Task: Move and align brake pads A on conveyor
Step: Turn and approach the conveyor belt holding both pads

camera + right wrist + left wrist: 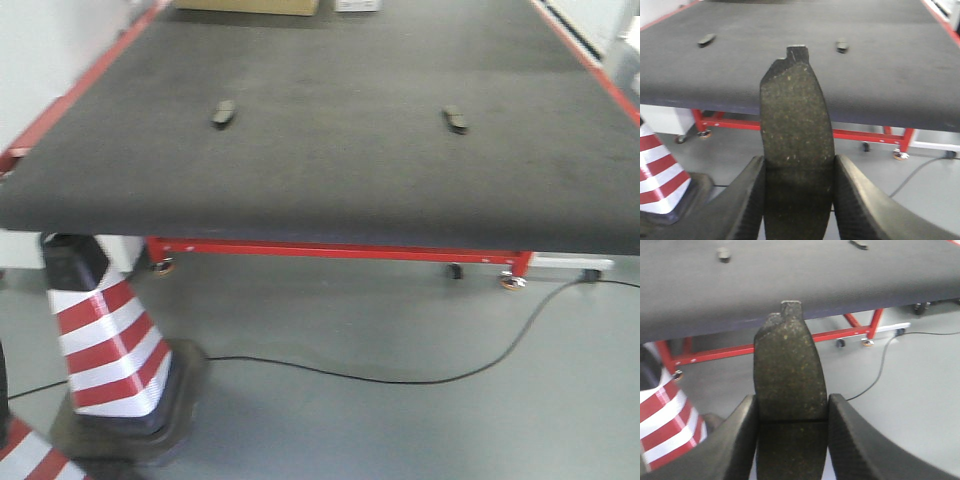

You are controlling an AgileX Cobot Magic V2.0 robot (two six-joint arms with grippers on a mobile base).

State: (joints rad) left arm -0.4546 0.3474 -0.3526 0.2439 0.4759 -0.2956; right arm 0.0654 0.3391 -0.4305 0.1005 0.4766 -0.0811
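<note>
Left claw (792, 415) clamped on a brake pad (789, 375), right claw (799, 182) clamped on another (796, 125), both short of the conveyor (330, 170)

**Two pads lying on the conveyor, two held off its near edge**

On the conveyor (330, 150), one brake pad (223, 113) is lying toward its left side and another (455, 119) toward its right, well apart. Before the conveyor's near edge, the left gripper (792, 412) is holding a third pad (789, 375) and the right gripper (799, 175) a fourth (796, 125). A cone (105, 340) is standing below the conveyor's near-left corner.
</note>
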